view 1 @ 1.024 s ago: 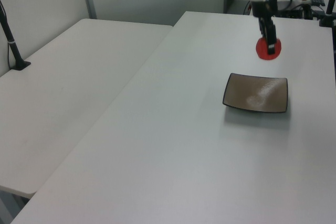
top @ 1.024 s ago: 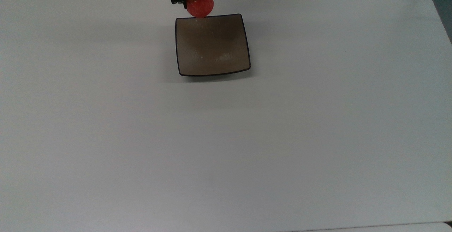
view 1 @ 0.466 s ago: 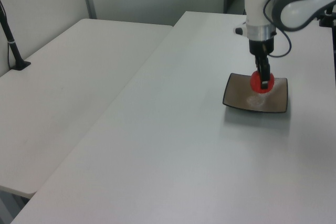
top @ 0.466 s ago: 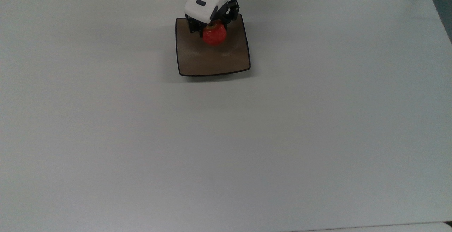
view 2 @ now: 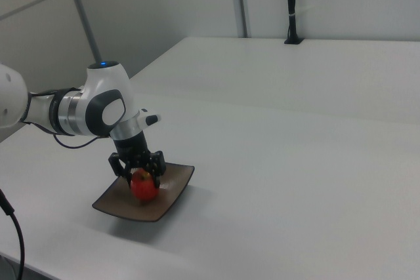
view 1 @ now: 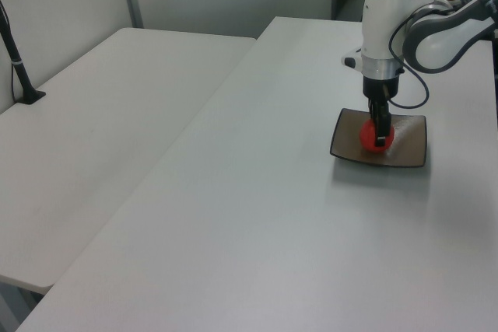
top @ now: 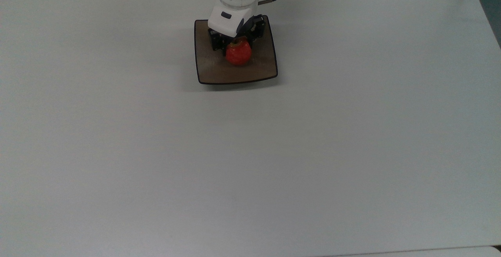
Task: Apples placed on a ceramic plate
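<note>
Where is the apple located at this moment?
The apple is held between the fingers of the gripper, low over the middle of the ceramic plate, near the table's far edge in the top view.

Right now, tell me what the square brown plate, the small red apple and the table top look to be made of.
Square brown plate: probably glazed ceramic, going by its glossy sheen and thin dark rim.
Small red apple: smooth red skin, yellowish near the stem; real fruit or plastic, I cannot tell.
White table top: matte, even surface, likely laminate.
The tool grips the apple over the plate.
</note>
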Motion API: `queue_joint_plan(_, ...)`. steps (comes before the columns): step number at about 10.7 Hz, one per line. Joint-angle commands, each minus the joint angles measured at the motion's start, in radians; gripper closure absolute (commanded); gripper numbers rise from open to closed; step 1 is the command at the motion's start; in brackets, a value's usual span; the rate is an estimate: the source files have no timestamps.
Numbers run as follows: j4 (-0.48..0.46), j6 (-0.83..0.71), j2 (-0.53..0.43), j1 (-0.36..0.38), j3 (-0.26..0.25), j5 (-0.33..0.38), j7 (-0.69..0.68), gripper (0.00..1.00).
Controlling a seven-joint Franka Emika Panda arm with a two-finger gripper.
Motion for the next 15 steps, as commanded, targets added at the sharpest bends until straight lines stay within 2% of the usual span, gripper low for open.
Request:
queue_joint_plan(1, -0.015, 0.038, 0.020, 0.004, 0.003, -0.043, 0.046, 0.80)
queue_joint_plan(2, -0.013, 0.037, 0.020, 0.004, 0.003, -0.043, 0.047, 0.68)
queue_joint_plan(3, -0.010, 0.035, 0.018, 0.003, 0.003, -0.043, 0.047, 0.47)
queue_joint_plan(5, -0.009, 0.033, 0.020, 0.003, 0.004, -0.043, 0.046, 0.19)
queue_joint_plan(6, -0.009, 0.030, 0.018, 0.003, 0.004, -0.043, 0.047, 0.00)
queue_joint_plan(9, -0.004, 0.020, 0.004, -0.002, 0.004, -0.043, 0.047, 0.00)
queue_joint_plan(10, 0.026, -0.014, -0.002, 0.000, 0.004, -0.043, 0.049, 0.00)
queue_joint_plan(15, 0.405, -0.474, -0.032, -0.008, 0.005, -0.035, 0.049, 0.00)
